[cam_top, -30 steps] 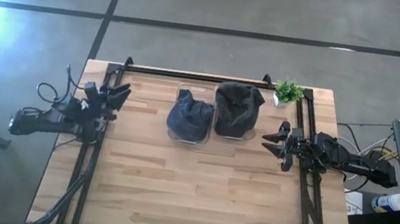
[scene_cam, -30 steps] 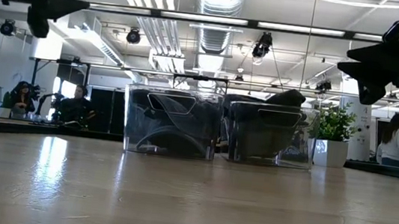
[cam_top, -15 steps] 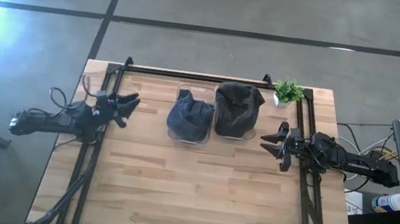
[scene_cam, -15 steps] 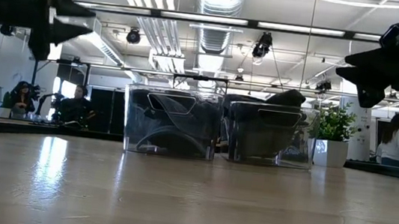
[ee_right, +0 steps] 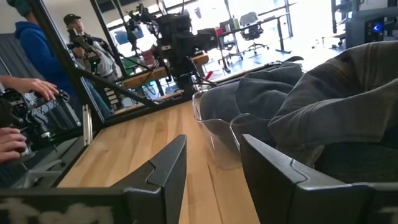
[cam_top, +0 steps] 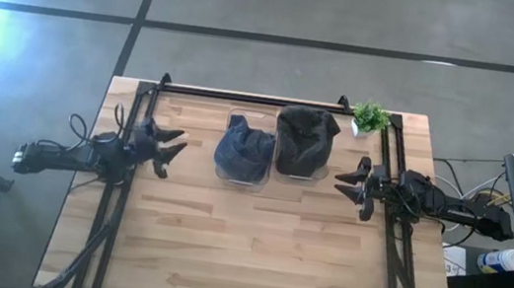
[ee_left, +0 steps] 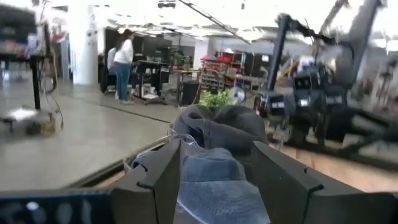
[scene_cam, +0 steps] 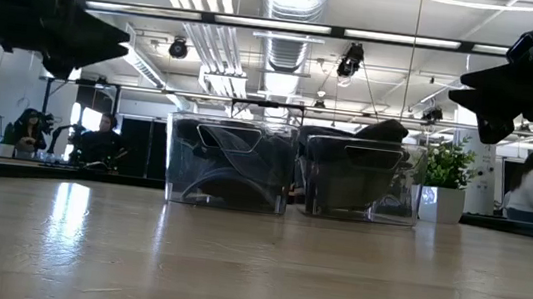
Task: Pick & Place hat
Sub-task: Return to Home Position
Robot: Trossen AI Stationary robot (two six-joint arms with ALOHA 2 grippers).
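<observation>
The near half of my worktop (cam_top: 253,253) is bare wood. Farther in, my left gripper (cam_top: 177,148) hangs above the left side, pointing right towards the bins; its fingers (ee_left: 163,177) stand well apart with nothing between them. My right gripper (cam_top: 339,183) hangs above the right side, pointing left, its fingers (ee_right: 168,165) likewise spread and holding nothing. Between the two grippers, towards the far edge, two transparent bins stand side by side, close together. The left bin (scene_cam: 234,123) holds the blue cap (cam_top: 242,148), bunched inside it. The right bin (scene_cam: 363,143) holds the black cap (cam_top: 305,138), which rises above its rim. A small potted plant (cam_top: 371,116) stands at the far right corner, just right of the right bin. Beyond the worktop, people (scene_cam: 105,139) sit in the room at far left, and another person (scene_cam: 529,189) is at far right
</observation>
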